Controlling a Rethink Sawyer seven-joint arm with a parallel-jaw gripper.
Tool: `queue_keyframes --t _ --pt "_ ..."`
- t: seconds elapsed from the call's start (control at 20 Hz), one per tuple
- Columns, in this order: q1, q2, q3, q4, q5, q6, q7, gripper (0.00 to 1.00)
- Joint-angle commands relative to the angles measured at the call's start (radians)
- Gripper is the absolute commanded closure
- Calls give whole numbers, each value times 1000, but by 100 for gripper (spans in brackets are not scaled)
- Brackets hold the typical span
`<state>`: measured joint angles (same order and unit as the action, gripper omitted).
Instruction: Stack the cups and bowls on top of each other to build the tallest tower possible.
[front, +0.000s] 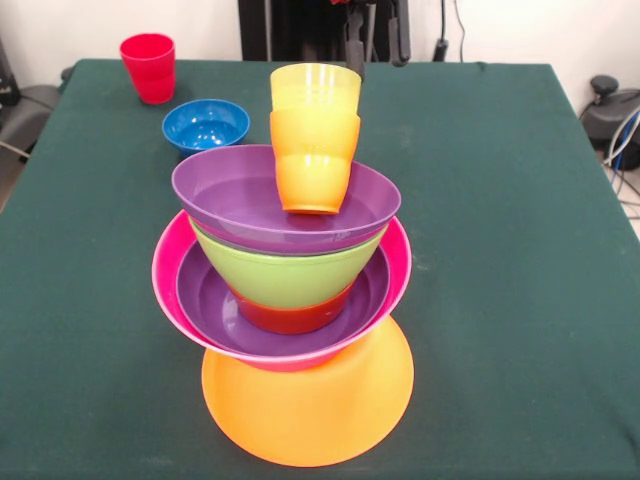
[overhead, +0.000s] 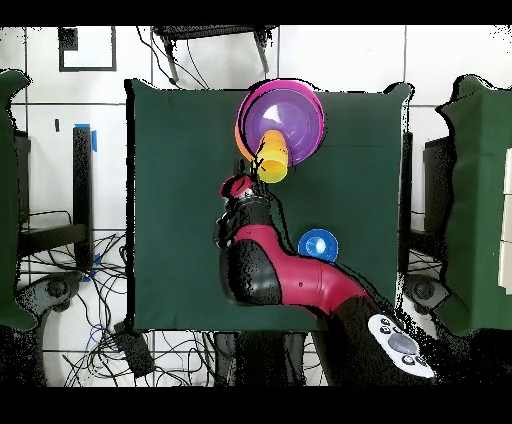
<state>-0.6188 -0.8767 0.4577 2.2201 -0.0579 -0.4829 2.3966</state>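
Note:
The tower rises from an upturned large orange bowl (front: 310, 410). On it sit the hot pink bowl (front: 168, 285), a purple bowl (front: 212, 312), the small red-orange bowl (front: 290, 318), the lime green bowl (front: 285, 272) and a second purple bowl (front: 225, 190). The orange cup (front: 312, 165) stands in the top bowl with the pale yellow cup (front: 315, 88) nested in it. The tower also shows in the overhead view (overhead: 285, 118). My gripper (front: 376, 55) is open and empty, behind the cups and apart from them; it also shows in the overhead view (overhead: 258, 165). The red cup (front: 148, 67) and blue bowl (front: 205, 123) stand apart.
The green tablecloth (front: 520, 250) covers the table. The arm (overhead: 290, 280) reaches over the table from the base side, beside the blue bowl (overhead: 318, 244). Chairs and cables lie around the table.

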Motion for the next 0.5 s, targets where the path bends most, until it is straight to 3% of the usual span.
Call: queue_keyframes --t 0.05,0.5 --pt "-13 18 52 15 -39 25 186 0" --pt "-47 -57 92 45 -23 102 186 0"
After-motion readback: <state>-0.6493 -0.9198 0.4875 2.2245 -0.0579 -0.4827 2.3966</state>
